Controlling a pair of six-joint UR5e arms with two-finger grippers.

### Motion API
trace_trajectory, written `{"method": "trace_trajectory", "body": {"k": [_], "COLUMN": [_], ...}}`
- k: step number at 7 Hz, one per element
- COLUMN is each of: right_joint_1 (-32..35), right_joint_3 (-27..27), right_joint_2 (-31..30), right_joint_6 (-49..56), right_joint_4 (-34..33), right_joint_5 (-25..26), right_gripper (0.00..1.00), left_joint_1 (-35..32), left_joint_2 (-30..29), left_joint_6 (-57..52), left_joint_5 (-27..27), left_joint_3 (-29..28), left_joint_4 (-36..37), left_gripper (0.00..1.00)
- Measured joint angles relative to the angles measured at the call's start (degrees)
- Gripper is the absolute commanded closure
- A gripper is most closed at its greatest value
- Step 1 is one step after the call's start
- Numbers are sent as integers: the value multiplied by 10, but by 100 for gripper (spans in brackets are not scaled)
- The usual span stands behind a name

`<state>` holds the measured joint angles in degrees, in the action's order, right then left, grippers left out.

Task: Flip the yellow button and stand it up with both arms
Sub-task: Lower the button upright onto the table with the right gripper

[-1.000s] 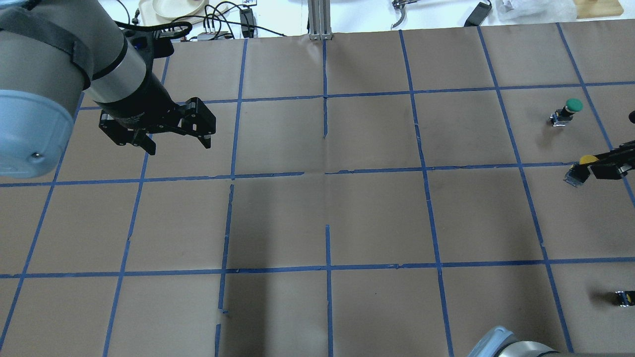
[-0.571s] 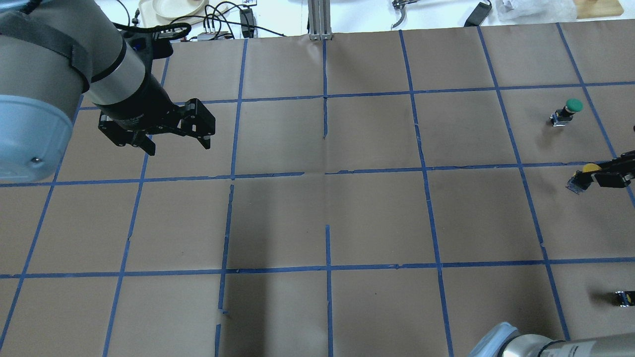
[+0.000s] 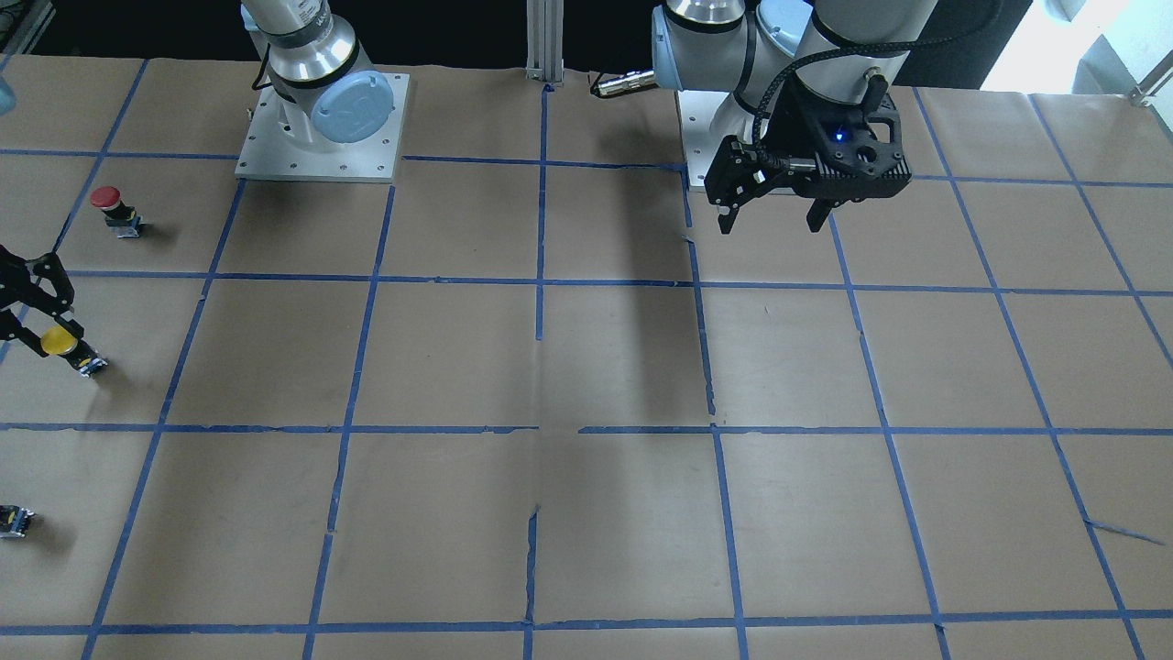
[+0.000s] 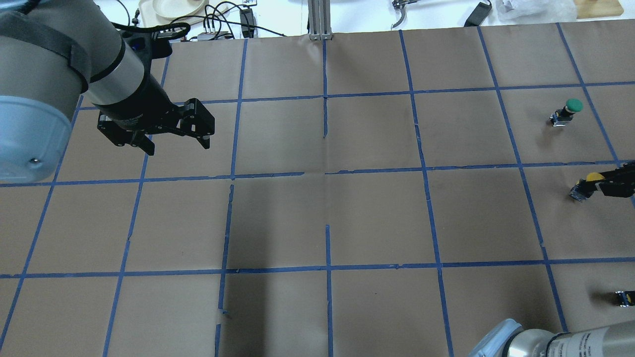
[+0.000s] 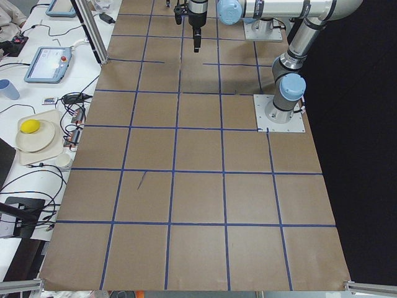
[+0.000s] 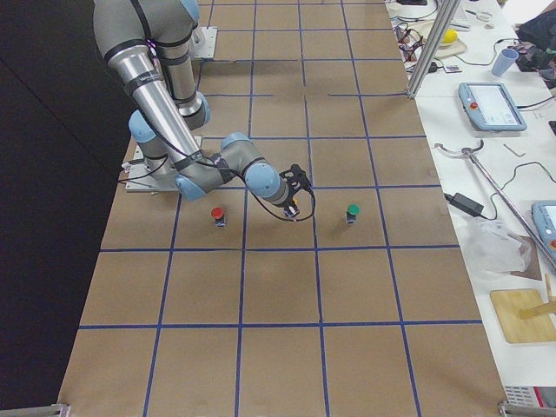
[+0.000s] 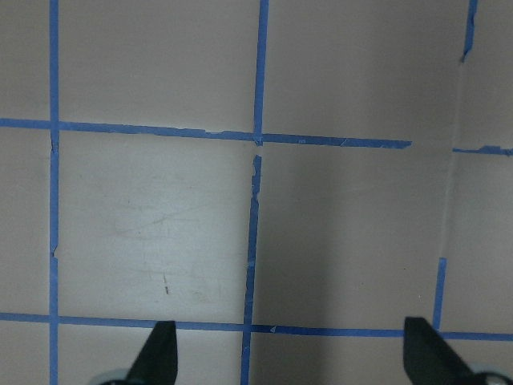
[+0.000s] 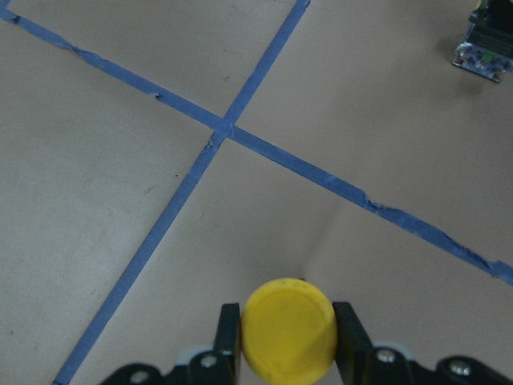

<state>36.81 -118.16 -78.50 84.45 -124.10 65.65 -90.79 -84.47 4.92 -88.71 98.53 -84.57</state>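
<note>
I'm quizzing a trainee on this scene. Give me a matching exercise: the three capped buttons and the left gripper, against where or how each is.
1 yellow button
2 red button
3 green button
4 left gripper

A open, empty
B stands nearest the right arm's base
C stands farthest from that base
D clamped in the right gripper

Pairs: 1-D, 2-B, 3-C, 4-A

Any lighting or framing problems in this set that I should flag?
Overhead exterior: a broad dark shadow band runs down the middle of the table, and the yellow button sits hard against the right edge. Exterior front-facing: the top right corner is blown out white. Right wrist-mounted: the button's cap is evenly lit, without glare.
</note>
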Motion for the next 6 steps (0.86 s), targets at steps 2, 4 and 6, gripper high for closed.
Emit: {"method": "trace_trajectory", "body": {"k": [2, 4, 6], "right_joint_1": [-1, -2, 0], "right_joint_3": [0, 2, 27], "right_joint_2": [2, -1, -7], "right_joint_6": [-2, -18, -67], "right_joint_4": [-1, 1, 9], "right_joint_5": [0, 9, 50], "right_gripper": [0, 0, 0], "left_joint_1": [0, 1, 2], "left_joint_2": [1, 4, 4], "left_joint_6": [0, 0, 0], "left_joint_5": [0, -1, -1], "left_joint_3": [-1, 0, 1], "left_joint_4": [0, -1, -1], "left_gripper": [0, 0, 0]}}
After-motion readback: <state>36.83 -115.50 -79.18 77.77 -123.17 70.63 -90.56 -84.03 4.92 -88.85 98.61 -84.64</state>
